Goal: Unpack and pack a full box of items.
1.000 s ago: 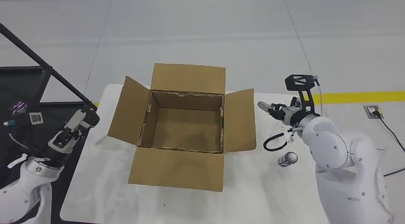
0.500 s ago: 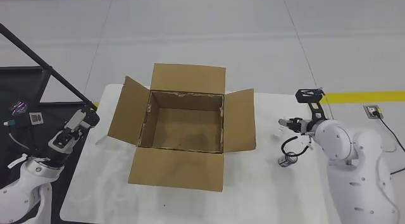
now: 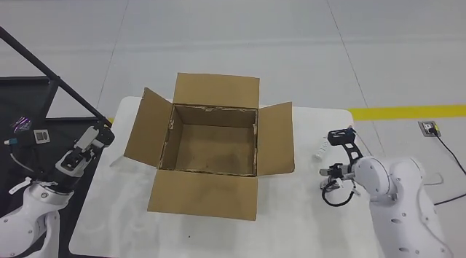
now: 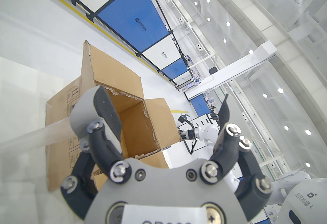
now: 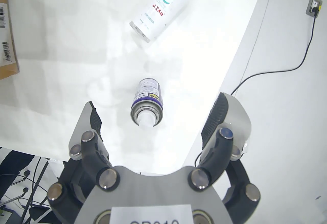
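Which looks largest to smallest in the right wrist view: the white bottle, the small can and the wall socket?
1. white bottle, lying flat on the table
2. small can, seen nearly end-on and nearer the camera, so its true size is unsure
3. wall socket, farther off on the floor

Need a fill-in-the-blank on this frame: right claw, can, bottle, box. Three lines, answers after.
1. The right claw, over the small can, is ____ (open or shut).
2. The white bottle lies on its ____.
3. Beside the cardboard box, the table carries ____ items: can and bottle.
Missing words: open; side; two.
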### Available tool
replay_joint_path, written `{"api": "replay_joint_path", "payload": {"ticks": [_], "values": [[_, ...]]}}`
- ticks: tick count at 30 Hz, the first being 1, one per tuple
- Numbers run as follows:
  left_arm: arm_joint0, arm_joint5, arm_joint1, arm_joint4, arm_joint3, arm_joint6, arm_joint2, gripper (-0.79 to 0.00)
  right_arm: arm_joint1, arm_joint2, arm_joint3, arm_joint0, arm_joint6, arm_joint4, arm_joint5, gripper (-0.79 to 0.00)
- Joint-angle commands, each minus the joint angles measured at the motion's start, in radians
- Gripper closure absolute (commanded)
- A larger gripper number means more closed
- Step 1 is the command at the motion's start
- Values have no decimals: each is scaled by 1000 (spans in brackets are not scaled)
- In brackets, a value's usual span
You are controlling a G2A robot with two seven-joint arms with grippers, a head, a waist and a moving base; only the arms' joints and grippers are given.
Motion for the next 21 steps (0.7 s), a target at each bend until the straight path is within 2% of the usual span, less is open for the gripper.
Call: {"api": "replay_joint_path", "payload": {"ticks": [1,9,12,14,17,21], "values": [[0,0,0,0,0,0,0,-785,1,-3,23,5,4,5,5,-785],[0,0,0,0,0,0,0,-785,5,-15,78,6,8,29,7,-785],[0,0,0,0,0,0,0,-785,6,-26,100,11,9,29,9,-634],[0,0,0,0,0,0,0,-785,7,-31,111,16,8,32,11,-360],[0,0,0,0,0,0,0,-785,9,-35,124,22,12,30,15,-249],[0,0,0,0,0,0,0,-785,12,-40,131,30,13,28,21,0]]}}
